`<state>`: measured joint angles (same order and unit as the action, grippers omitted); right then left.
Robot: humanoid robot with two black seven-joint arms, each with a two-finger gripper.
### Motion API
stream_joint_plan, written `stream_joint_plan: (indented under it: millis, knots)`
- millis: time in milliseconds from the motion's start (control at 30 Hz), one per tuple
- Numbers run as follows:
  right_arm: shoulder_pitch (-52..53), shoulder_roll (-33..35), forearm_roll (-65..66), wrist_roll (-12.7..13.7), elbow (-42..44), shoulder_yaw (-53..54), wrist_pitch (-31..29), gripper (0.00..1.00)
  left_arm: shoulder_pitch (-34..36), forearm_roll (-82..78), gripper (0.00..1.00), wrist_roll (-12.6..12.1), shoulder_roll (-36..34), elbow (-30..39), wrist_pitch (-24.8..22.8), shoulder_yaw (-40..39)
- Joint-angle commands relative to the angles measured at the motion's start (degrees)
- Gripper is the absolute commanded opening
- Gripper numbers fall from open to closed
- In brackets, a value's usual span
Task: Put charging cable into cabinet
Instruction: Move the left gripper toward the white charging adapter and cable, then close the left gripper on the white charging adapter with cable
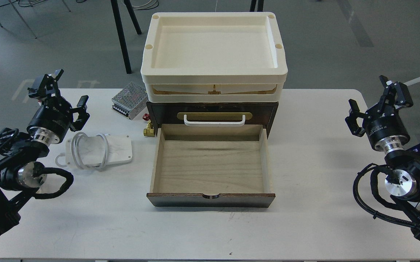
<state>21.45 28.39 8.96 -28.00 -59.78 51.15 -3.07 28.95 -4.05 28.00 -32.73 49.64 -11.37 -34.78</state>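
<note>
The charging cable (pixel 97 150), a white cord looped over a flat white marbled card, lies on the table left of the cabinet (pixel 272 113). That dark brown box has its light wood drawer (pixel 210 163) pulled out toward me, and nothing lies inside it. A white handle (pixel 214 120) on a brass plate shows above the drawer. My left gripper (pixel 64 95) hovers open just up and left of the cable, holding nothing. Far off at the right side of the table, my right gripper (pixel 375 100) is also open and holds nothing.
Cream plastic trays (pixel 213 78) are stacked on top of the cabinet. A perforated metal power supply box (pixel 130 100) and a small brass valve with a red knob (pixel 148 128) sit between the cable and the cabinet. Black chair legs (pixel 122 32) stand beyond the table.
</note>
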Motion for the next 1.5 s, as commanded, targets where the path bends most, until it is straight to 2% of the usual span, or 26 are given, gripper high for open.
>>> stream_joint_plan:
  millis: [0,233,333,433,533,767,933,1033,1133,1267,1467]
  knots:
    - [0.00,0.00,0.00,0.00,0.01,0.00,0.00,0.99,0.23,-0.26,1.00,0.00,1.35,-1.21,0.21,0.07]
    - [0.00,0.00,0.00,0.00,0.01,0.18,0.00,0.99,0.76,-0.43,1.00,0.00,0.83,-1.21,-1.72,-2.74]
    - [0.00,0.00,0.00,0.00,0.10,0.18,0.00,0.99,2.33,-4.62,1.00,0.00,-5.56,-0.86,-2.08,-2.57]
    - [0.00,0.00,0.00,0.00,0.01,0.27,0.00,0.99,4.79,-20.50,0.99,0.00,-11.38,0.89,-2.69,-2.30]
    - [0.00,0.00,0.00,0.00,0.10,0.27,0.00,0.99,7.87,-39.14,0.93,0.00,-15.59,2.57,-1.55,-2.39]
    - [0.00,0.00,0.00,0.00,0.10,0.35,0.00,0.99,9.81,-70.17,0.94,0.00,-21.93,4.41,-0.85,-1.78]
    - [0.00,0.00,0.00,0.00,0.10,0.35,0.00,0.99,9.28,-86.63,0.99,0.00,-23.42,7.57,-1.72,0.06]
    - [0.00,0.00,0.00,0.00,0.01,0.35,0.00,0.99,9.28,-90.08,0.99,0.00,-25.36,9.07,-2.60,5.32]
    - [0.00,0.00,0.00,0.00,0.01,0.35,0.00,0.99,10.16,-92.00,0.99,0.00,-25.45,8.37,-2.08,11.04]
    - [0.00,0.00,0.00,0.00,0.10,0.35,0.00,0.99,9.81,-94.82,0.99,0.00,-23.00,5.48,-1.12,12.98]
    - [0.00,0.00,0.00,0.00,0.10,0.35,0.00,0.99,9.20,-94.04,0.99,0.00,-16.58,-2.43,7.40,18.43]
